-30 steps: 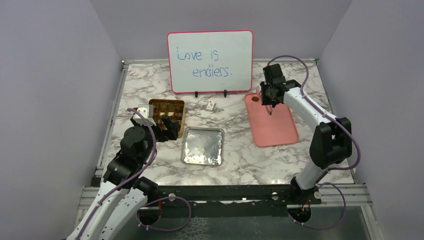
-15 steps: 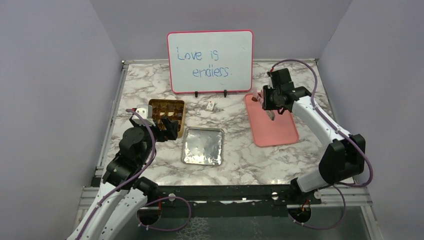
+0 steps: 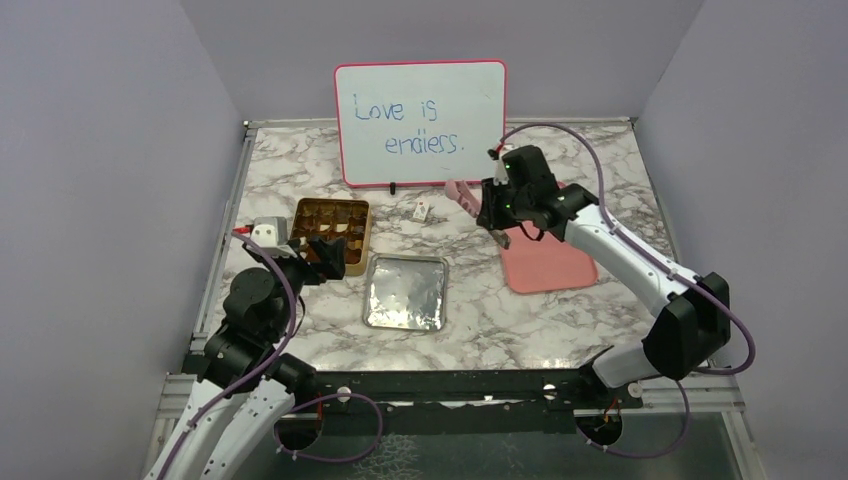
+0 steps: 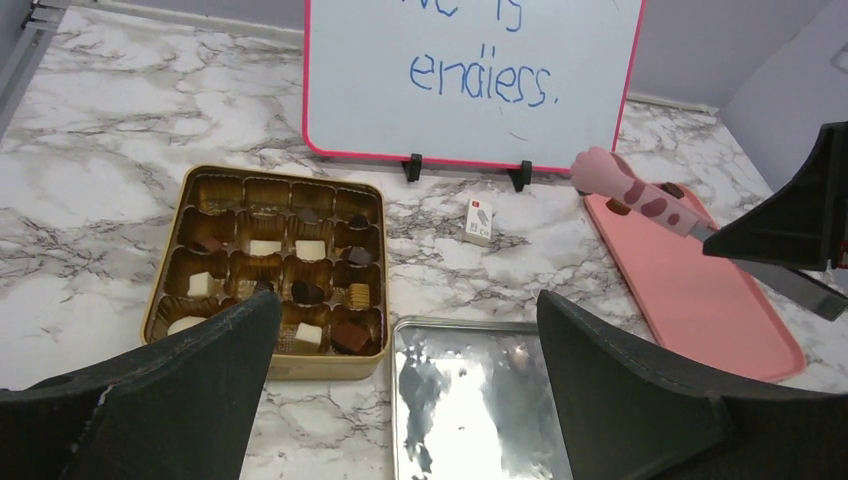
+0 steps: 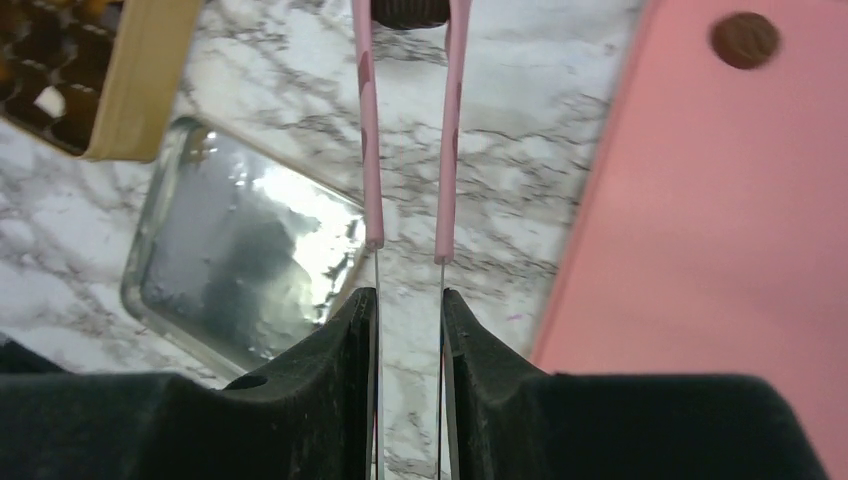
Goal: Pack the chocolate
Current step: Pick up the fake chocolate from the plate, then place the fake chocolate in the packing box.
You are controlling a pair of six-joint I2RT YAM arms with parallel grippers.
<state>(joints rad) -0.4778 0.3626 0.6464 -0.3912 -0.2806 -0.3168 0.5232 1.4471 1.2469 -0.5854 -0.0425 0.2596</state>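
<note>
Clamping the pink tongs (image 5: 370,150), the right gripper (image 5: 408,300) has a dark round chocolate (image 5: 410,10) pinched between their tips, right of centre in the overhead view. The arm reaches up-left from the lower right corner, over the pink tray's (image 3: 550,265) left edge. More chocolates (image 4: 310,250) sit in the gold tin (image 4: 300,365), left of centre. The left gripper (image 4: 405,305) hovers at its near edge, jaws spread wide. Marble table (image 3: 480,330), whiteboard (image 3: 420,122) at the back, lilac walls.

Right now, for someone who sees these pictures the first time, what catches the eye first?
The whiteboard reading "Love is endless" stands at the back centre. In front of it to the left, a gold tin holds chocolates in some cells. The right claw grips pink tongs in the air near the pink tray.
</note>
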